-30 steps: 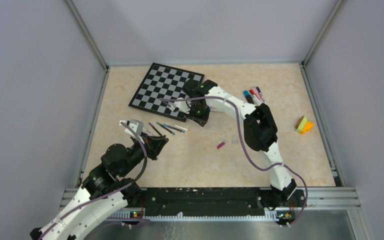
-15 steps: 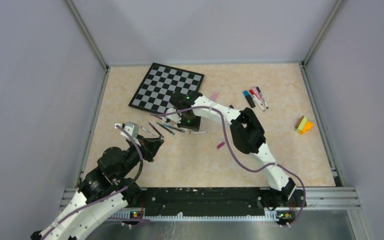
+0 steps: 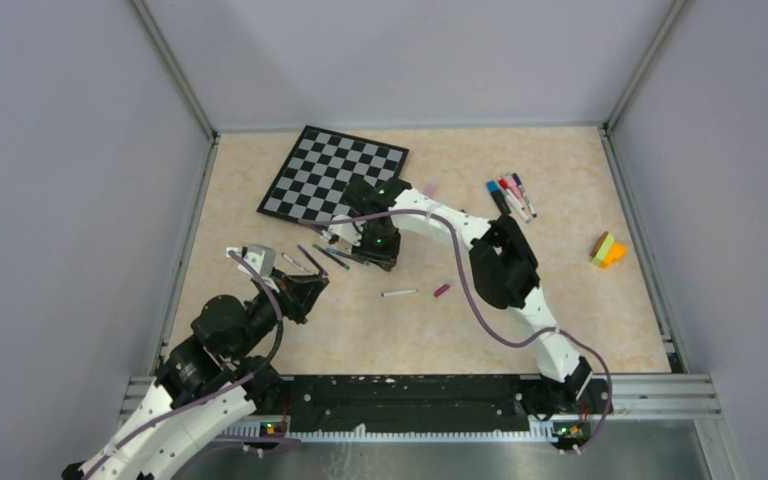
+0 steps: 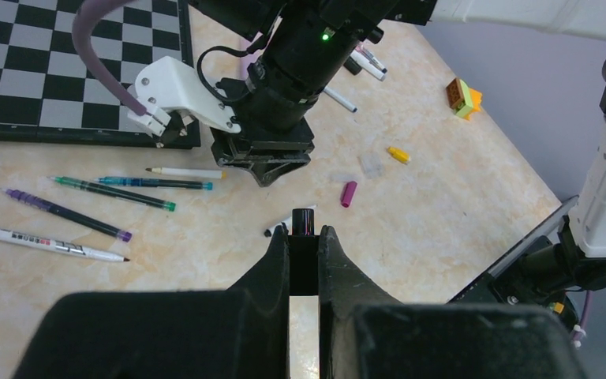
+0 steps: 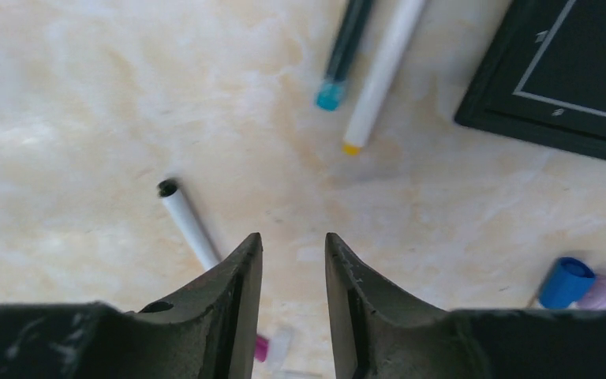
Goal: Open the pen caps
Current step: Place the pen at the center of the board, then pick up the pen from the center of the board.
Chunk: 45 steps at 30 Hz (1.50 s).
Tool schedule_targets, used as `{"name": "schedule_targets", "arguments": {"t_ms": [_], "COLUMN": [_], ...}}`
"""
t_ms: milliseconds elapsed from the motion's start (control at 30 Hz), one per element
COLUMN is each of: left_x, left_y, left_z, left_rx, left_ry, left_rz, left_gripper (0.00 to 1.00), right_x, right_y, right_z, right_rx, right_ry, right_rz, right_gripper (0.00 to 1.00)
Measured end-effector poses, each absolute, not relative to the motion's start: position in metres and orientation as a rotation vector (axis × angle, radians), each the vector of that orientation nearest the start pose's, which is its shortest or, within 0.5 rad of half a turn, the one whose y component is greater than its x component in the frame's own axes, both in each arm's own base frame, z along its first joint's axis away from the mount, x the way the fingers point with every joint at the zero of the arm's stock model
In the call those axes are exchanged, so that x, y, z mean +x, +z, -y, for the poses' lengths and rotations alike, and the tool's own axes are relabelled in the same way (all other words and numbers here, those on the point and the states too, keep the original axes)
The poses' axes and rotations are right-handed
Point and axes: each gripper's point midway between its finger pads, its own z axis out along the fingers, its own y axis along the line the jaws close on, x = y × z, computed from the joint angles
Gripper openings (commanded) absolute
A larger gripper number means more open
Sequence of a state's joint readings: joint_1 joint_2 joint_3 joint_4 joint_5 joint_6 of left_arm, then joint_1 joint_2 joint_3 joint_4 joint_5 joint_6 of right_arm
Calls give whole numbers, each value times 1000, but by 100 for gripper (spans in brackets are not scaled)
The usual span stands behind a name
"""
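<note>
Black cap (image 4: 302, 220) was pinched in the tips of the left gripper (image 4: 304, 241), near-left of the table (image 3: 560, 300). Probably light, stiff and slick; grip across its middle. White pen (image 3: 400, 293) lay mid-table, apparently uncapped. Right gripper (image 5: 293, 249) hovered near it by the chessboard (image 3: 330, 170), slightly spread and empty.
</note>
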<state>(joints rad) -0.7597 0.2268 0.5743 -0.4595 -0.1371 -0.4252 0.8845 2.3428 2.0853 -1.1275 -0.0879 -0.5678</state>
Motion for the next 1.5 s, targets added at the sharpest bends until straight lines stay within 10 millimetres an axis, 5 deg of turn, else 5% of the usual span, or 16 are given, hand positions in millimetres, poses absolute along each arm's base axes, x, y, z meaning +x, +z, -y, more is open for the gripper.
{"name": "schedule_targets", "arguments": {"t_ms": [167, 333, 600, 733, 867, 1000, 1267, 1500], "left_x": [160, 158, 155, 154, 155, 155, 156, 157], "left_y": [253, 258, 262, 262, 262, 263, 266, 274], "left_z": [149, 153, 157, 158, 157, 157, 158, 159], "left_rx": [191, 197, 204, 199, 191, 189, 186, 179], "left_ry": [-808, -840, -877, -886, -884, -883, -890, -902], "left_rz": [-1713, -1698, -1690, -1692, -1691, -1689, -1675, -1641], "left_gripper": [0, 0, 0, 0, 0, 0, 0, 0], "right_x": [257, 202, 168, 161, 152, 151, 154, 230], "right_y": [66, 68, 27, 18, 19, 19, 21, 53], "right_z": [-350, -315, -301, -306, -312, -319, -329, -330], "right_rx": [-2037, -2126, -2175, -2157, -2156, -2147, -2141, -1886], "right_ry": [433, 545, 414, 322, 291, 307, 365, 415], "right_rz": [-2174, -2114, -1982, -1888, -1800, -1775, -1791, -1920], "right_gripper": [65, 68, 70, 58, 26, 0, 0, 0]}}
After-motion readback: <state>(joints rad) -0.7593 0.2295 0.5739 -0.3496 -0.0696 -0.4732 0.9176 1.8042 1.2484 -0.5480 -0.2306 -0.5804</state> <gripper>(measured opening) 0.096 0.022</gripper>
